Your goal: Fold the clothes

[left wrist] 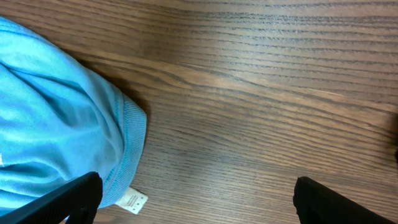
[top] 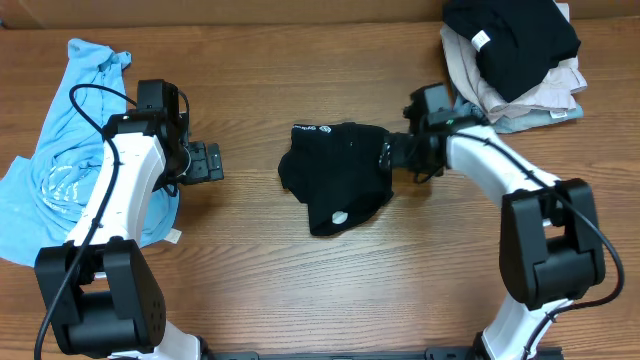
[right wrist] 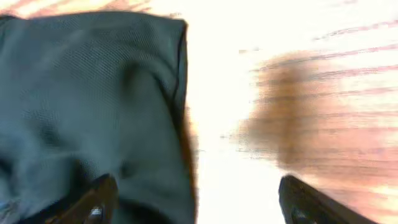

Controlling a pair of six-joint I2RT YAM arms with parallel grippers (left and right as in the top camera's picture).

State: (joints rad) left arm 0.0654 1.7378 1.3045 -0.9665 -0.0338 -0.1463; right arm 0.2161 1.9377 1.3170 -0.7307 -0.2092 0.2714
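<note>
The black shirt (top: 338,175) lies crumpled in a small heap at the table's middle, with white logos showing on it. In the right wrist view its dark cloth (right wrist: 93,106) fills the left half. My right gripper (top: 392,152) is open at the heap's right edge, one finger over the cloth and the other over bare wood (right wrist: 196,202). My left gripper (top: 212,162) is open and empty over bare wood, left of the shirt and apart from it (left wrist: 196,199).
A light blue garment (top: 75,160) lies spread at the left under my left arm; its hem and white tag show in the left wrist view (left wrist: 132,200). A stack of folded beige, grey-blue and black garments (top: 515,60) sits at the back right.
</note>
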